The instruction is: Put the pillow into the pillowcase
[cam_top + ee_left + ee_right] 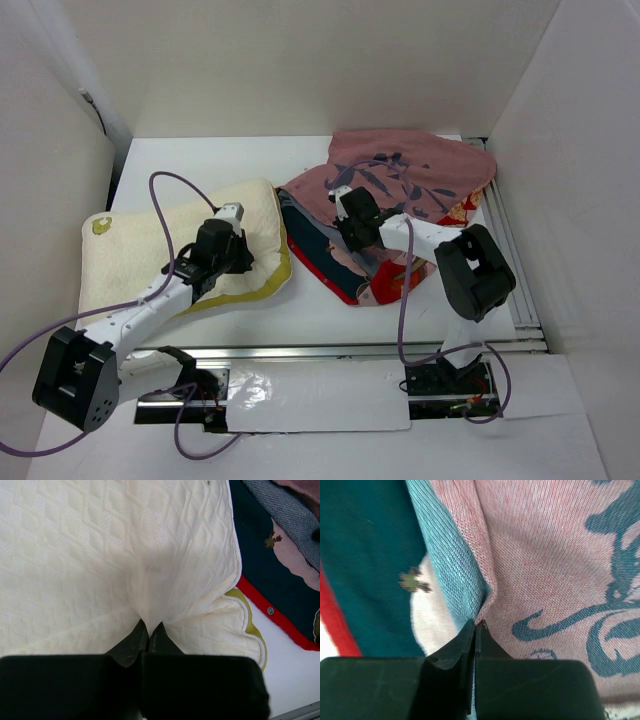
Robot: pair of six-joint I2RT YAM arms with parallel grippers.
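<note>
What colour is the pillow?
The pillow is cream-white, diamond-quilted; clearest in the left wrist view.

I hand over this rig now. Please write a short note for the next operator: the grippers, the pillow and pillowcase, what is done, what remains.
Left gripper: shut on a pinch of the pillow, near its right end.
Right gripper: shut on a fold of the pillowcase, dull pink side.
Pillow lies flat on the table, left; pillowcase is crumpled on the right, its edge against the pillow.
Done: both cloths gripped.
Left: open the case and slide the pillow in; it is fully outside.
</note>
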